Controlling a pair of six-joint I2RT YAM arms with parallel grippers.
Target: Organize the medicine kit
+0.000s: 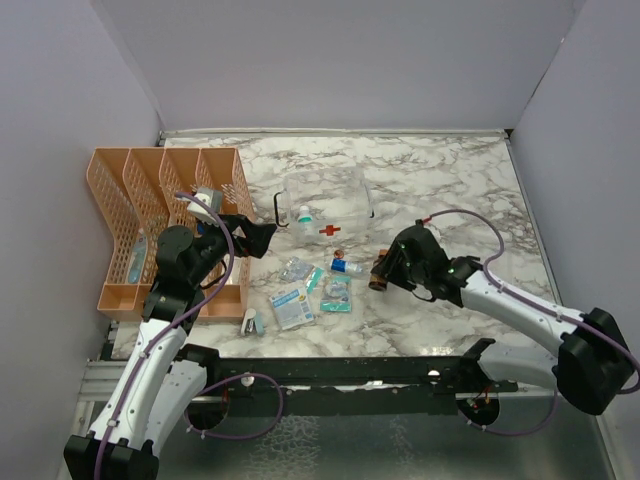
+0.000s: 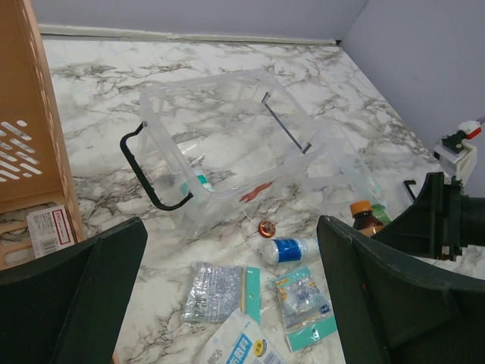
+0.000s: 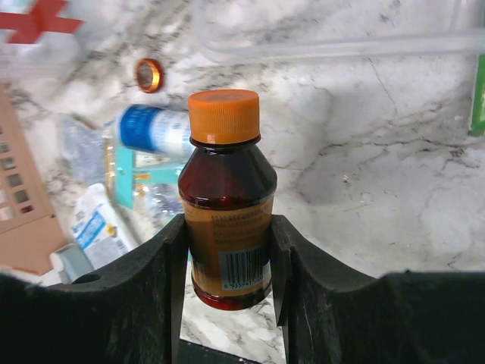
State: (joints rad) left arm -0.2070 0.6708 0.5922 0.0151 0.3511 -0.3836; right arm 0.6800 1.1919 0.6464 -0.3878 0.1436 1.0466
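Observation:
The medicine kit (image 1: 352, 178) is a clear box with a red cross (image 1: 329, 230) and a black handle (image 2: 144, 178). It stands open at mid-table, and a small green-and-white item (image 2: 198, 182) lies inside. My right gripper (image 3: 227, 227) is shut on a brown bottle (image 3: 227, 189) with an orange cap. The fingers (image 3: 176, 250) press both sides of the label, just right of the kit's front corner (image 1: 379, 272). My left gripper (image 2: 231, 227) hangs wide open by the organizer's right edge, holding nothing.
On the marble in front of the kit lie a blue-labelled white roll (image 2: 292, 249), a small copper tin (image 2: 267, 227), several plastic packets (image 1: 292, 305) and a small grey item (image 1: 251, 322). An orange lattice organizer (image 1: 170, 210) stands at the left. Walls enclose the table.

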